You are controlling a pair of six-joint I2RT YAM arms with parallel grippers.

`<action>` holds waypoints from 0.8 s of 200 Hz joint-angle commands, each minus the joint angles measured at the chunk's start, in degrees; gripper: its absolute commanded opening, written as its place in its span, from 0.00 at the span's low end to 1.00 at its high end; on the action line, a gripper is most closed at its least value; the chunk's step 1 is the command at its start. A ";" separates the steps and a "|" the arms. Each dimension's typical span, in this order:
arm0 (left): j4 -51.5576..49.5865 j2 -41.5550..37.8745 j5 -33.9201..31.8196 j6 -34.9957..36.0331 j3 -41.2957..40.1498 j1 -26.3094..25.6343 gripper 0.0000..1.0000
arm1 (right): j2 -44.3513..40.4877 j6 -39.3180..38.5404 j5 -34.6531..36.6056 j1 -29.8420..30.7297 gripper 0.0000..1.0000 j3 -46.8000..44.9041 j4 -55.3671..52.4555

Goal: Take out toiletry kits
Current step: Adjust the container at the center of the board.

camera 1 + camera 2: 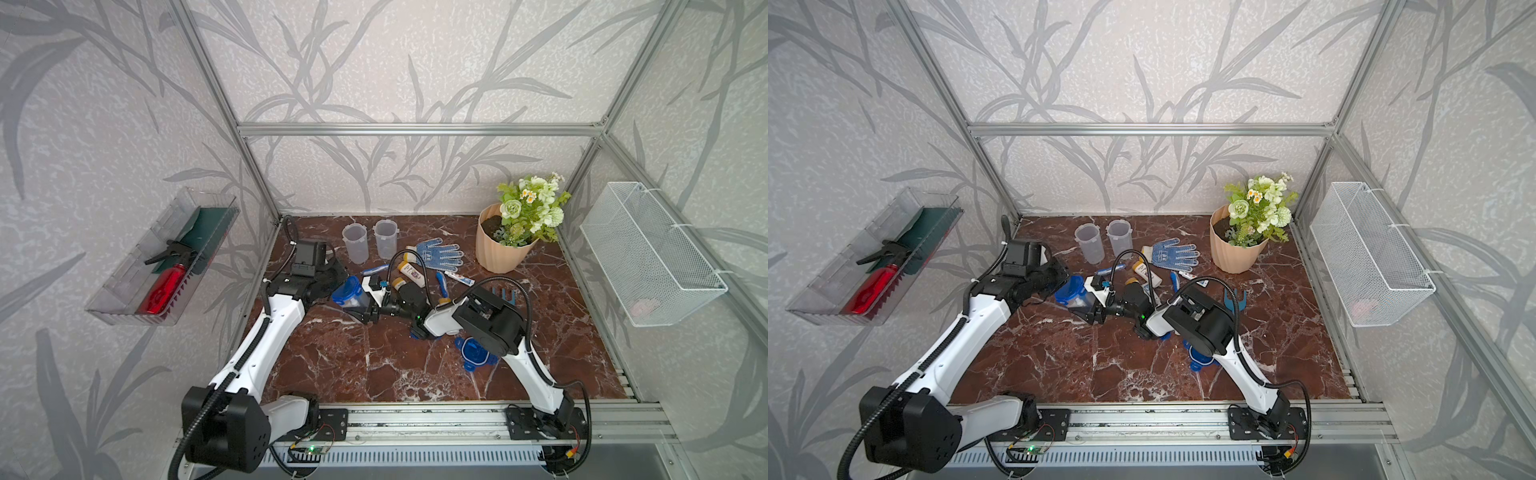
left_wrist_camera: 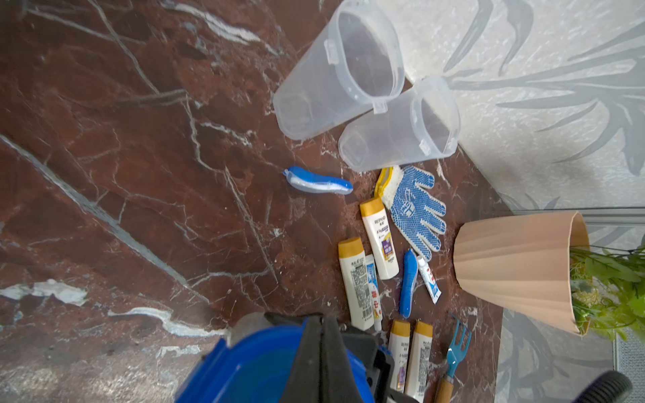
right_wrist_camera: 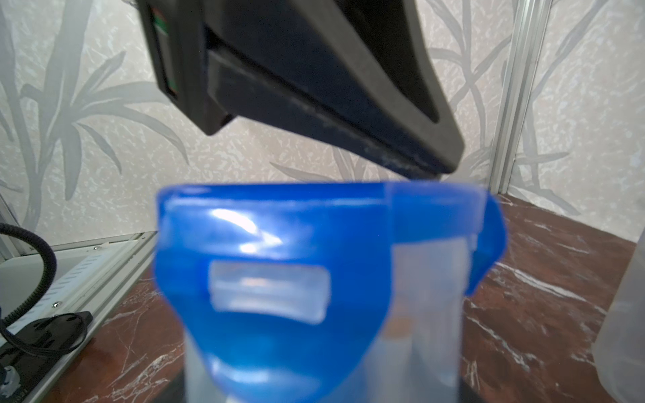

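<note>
Just left of centre in both top views, a clear cup (image 1: 356, 300) with its blue lid (image 3: 279, 223) on is tilted, lid end toward the left of the frame, between the 2 arms over the marble table (image 1: 332, 365). The right gripper (image 1: 366, 311) has its jaws spread wide around the cup's body and grips it. The left gripper (image 2: 320, 326) has its jaws pressed together at the lid's rim; whether a latch is pinched between them cannot be told. The cup's contents are too blurred to name. Right of it, near the frame's centre, loose kit pieces lie on the table: 4 white gold-capped bottles (image 2: 378, 240), 2 blue-white toothbrushes (image 2: 317, 182) and 2 toothpaste tubes (image 2: 428, 279), beside a blue-dotted glove (image 1: 442, 251) and a wooden-handled garden tool (image 2: 455, 349). 2 empty cups (image 1: 355, 243) stand upright above centre. A loose lid (image 1: 473, 353) lies lower right of centre, partly under the right arm.
</note>
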 commanded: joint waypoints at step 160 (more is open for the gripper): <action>0.68 -6.23 10.43 -5.07 -17.18 -2.12 0.00 | 2.26 -2.76 8.78 -0.07 0.65 1.86 7.24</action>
